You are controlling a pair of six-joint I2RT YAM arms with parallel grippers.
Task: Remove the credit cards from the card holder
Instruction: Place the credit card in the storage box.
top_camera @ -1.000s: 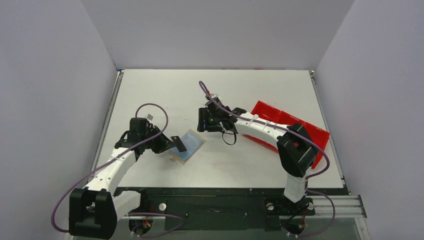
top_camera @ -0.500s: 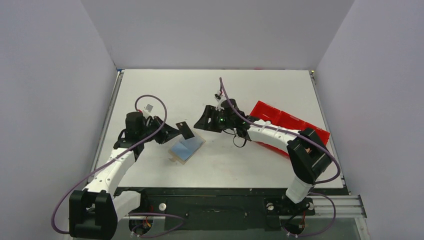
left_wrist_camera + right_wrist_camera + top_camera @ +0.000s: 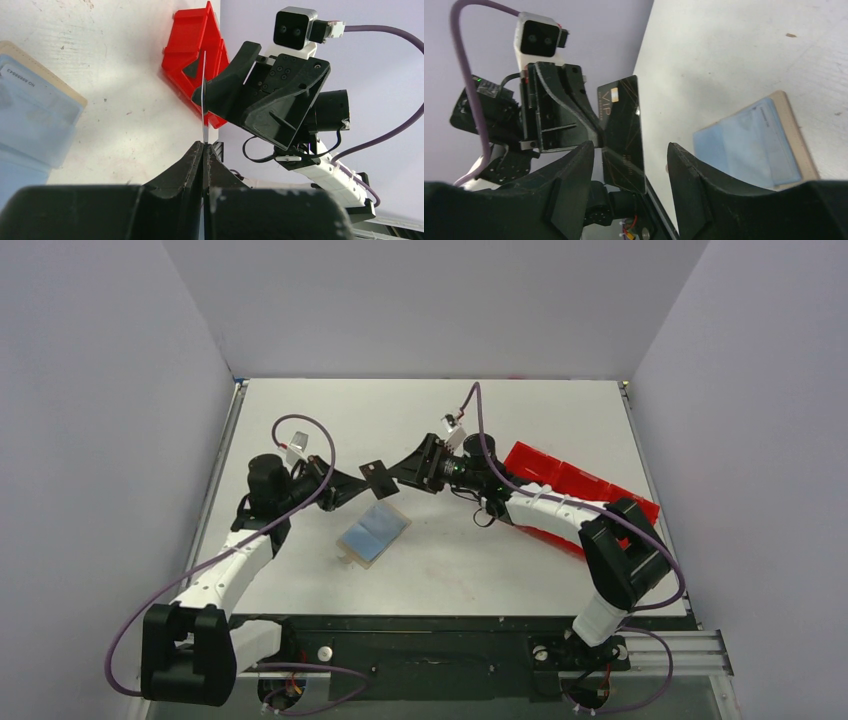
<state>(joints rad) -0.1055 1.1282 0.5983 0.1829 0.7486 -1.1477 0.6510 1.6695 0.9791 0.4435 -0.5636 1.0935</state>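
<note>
The tan card holder (image 3: 352, 551) lies open on the table with light blue credit cards (image 3: 376, 530) on it. My left gripper (image 3: 359, 484) is shut on a black credit card (image 3: 376, 480) and holds it up off the table. In the left wrist view that card (image 3: 204, 100) is edge-on, rising from the pinched fingertips (image 3: 199, 150). My right gripper (image 3: 401, 473) stands open, facing the card from the right. In the right wrist view the black card (image 3: 623, 135) stands in the gap of my right gripper (image 3: 630, 146), touching neither finger. The holder (image 3: 793, 131) lies beyond.
A red compartment tray (image 3: 545, 465) sits at the right, behind the right arm, and shows also in the left wrist view as the red tray (image 3: 192, 45). Grey walls close the table on three sides. A purple cable loops above each wrist.
My left gripper has lifted the black card away from the holder, up and to the right. The right gripper has risen and turned to meet it. The holder has not moved.
</note>
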